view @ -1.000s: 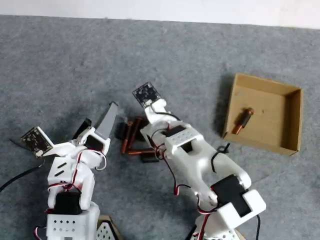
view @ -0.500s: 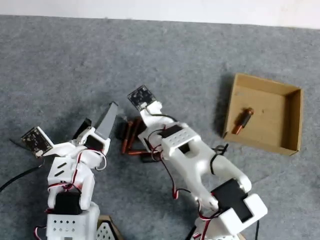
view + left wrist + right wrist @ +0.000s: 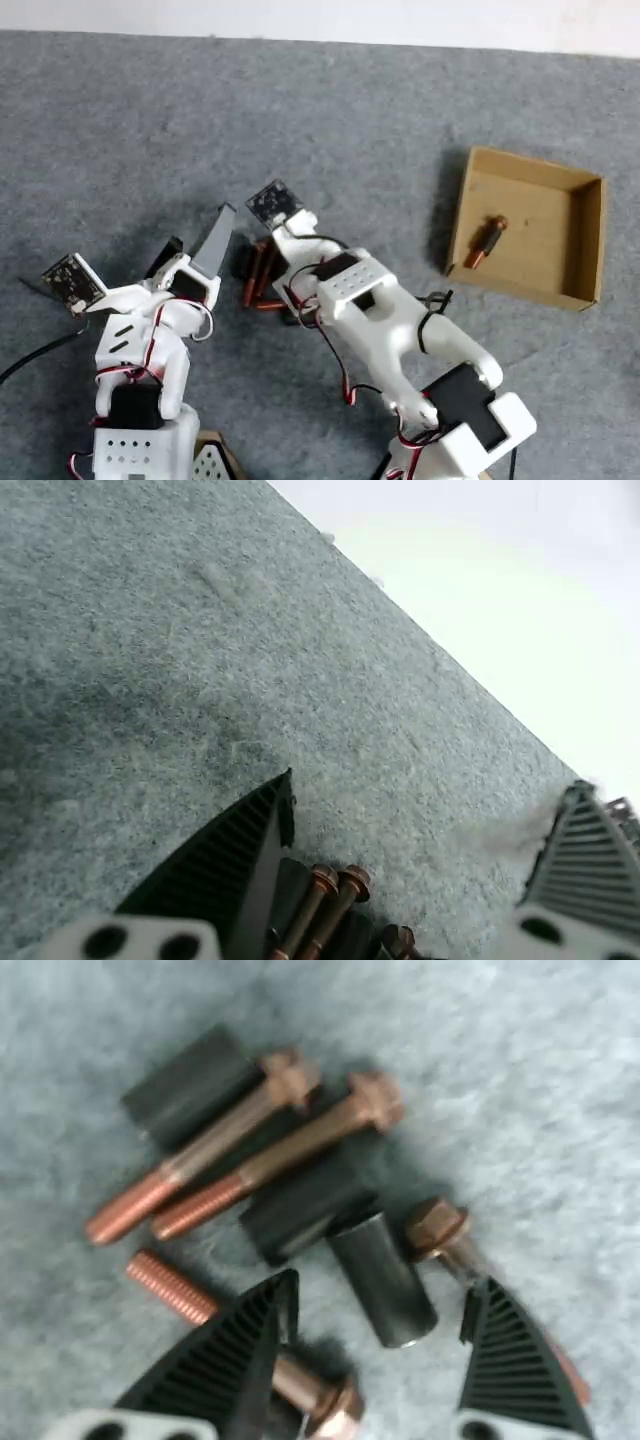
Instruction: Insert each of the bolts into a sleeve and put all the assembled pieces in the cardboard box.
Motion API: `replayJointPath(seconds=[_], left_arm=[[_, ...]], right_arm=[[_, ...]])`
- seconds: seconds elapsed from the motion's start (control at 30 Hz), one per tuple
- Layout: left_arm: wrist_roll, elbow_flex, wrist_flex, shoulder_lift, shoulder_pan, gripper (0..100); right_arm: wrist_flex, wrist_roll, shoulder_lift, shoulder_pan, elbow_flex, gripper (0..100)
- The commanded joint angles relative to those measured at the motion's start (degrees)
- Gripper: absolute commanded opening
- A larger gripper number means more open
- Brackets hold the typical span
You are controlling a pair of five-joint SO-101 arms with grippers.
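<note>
Several copper bolts (image 3: 283, 1150) and black sleeves (image 3: 383, 1281) lie in a loose pile on the grey carpet. My right gripper (image 3: 375, 1355) hangs open just above the pile, with one upright-looking sleeve and a bolt head (image 3: 437, 1226) between its fingers. In the high view the right arm (image 3: 350, 290) covers part of the pile (image 3: 256, 277). My left gripper (image 3: 200, 230) stands open beside the pile, holding nothing; its wrist view shows three bolt heads (image 3: 340, 882) between its fingers. The cardboard box (image 3: 582, 238) at the right holds one assembled piece (image 3: 485, 241).
Grey carpet covers the table. A white wall edge runs along the back. Open carpet lies between the pile and the box and across the far side.
The right arm has swung leftward and lowered over the pile of bolts and sleeves. The left arm has kept still.
</note>
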Motion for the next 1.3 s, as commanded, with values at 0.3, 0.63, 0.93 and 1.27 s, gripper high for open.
replayJointPath(seconds=[0.3, 0.63, 0.93, 1.27], left_arm=[[-0.3, -1.5, -1.3, -0.6, -0.4, 38], [-0.3, -1.5, -1.3, -0.6, -0.4, 38], [-0.3, -1.5, -1.3, -0.6, -0.4, 38], [-0.3, -1.5, -1.3, -0.6, -0.4, 38]], right_arm=[[1.5, 0.3, 0.2, -0.2, 0.0, 10.8], [1.5, 0.3, 0.2, 2.5, 0.0, 0.3], [1.5, 0.4, -0.9, 2.7, 0.0, 0.5], [-8.0, 0.4, -21.7, 2.8, 12.9, 0.5]])
